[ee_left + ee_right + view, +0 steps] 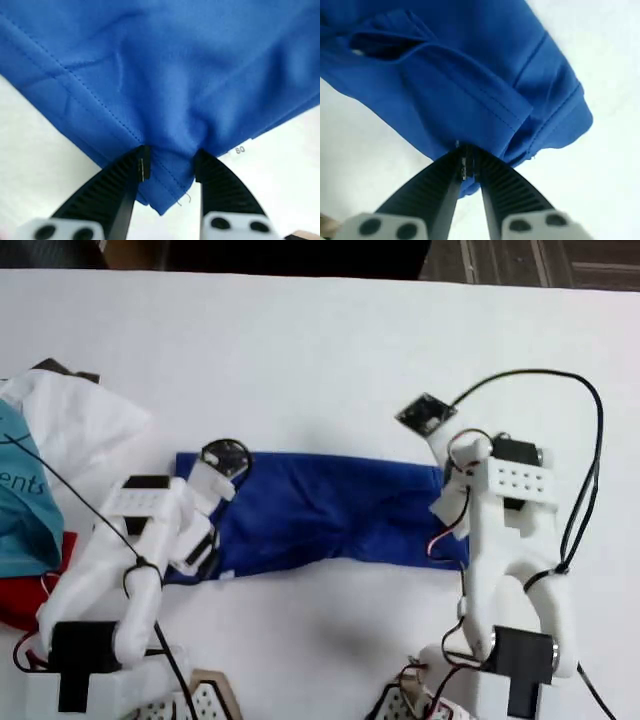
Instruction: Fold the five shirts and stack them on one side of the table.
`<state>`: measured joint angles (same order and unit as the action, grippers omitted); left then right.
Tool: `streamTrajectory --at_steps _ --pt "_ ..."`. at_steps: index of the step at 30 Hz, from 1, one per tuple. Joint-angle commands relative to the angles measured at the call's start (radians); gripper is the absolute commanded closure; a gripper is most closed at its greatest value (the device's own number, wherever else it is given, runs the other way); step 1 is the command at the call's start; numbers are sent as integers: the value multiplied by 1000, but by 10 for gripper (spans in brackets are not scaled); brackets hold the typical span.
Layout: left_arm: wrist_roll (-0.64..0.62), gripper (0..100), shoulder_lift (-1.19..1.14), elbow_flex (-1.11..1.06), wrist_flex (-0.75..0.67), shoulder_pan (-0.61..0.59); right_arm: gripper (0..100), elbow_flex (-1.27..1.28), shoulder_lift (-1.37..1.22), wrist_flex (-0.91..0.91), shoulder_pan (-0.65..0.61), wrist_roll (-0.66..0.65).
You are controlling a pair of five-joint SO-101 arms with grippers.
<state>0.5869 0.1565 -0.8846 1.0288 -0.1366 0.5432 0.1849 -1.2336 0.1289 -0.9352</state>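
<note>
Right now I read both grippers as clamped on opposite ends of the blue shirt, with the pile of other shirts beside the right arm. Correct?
Not quite: the pile of other shirts lies beside the left arm, as the high view shows. And only the right gripper clamps an end of the blue shirt; the left gripper's fingers stand open over the other end.

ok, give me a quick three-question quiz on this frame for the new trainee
1. The fingers of the right gripper are shut on: A) the blue shirt B) a white shirt C) nothing.
2. True or false: the left gripper hangs clear of all cloth.
3. What colours show in the pile of shirts?
Key: 1 A. 2 False, its fingers stand open at the blue shirt's edge. 3 White, teal, red.
</note>
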Motion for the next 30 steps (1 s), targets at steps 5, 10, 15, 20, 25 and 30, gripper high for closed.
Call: streamTrajectory --at_steps 5,10,15,20,25,30 --pt "2 839 2 2 -68 -3 978 -2 -131 283 154 -40" --pt "2 839 2 2 -68 -3 978 -11 -186 354 189 -37" --pt "2 839 2 2 -68 -3 978 -120 -77 162 124 -31" --pt "2 839 2 2 -68 -3 978 -224 130 58 42 74" --pt "2 839 2 2 -68 -3 978 -163 226 -122 -165 101" --pt "2 839 2 2 -68 -3 978 37 193 -19 -300 103"
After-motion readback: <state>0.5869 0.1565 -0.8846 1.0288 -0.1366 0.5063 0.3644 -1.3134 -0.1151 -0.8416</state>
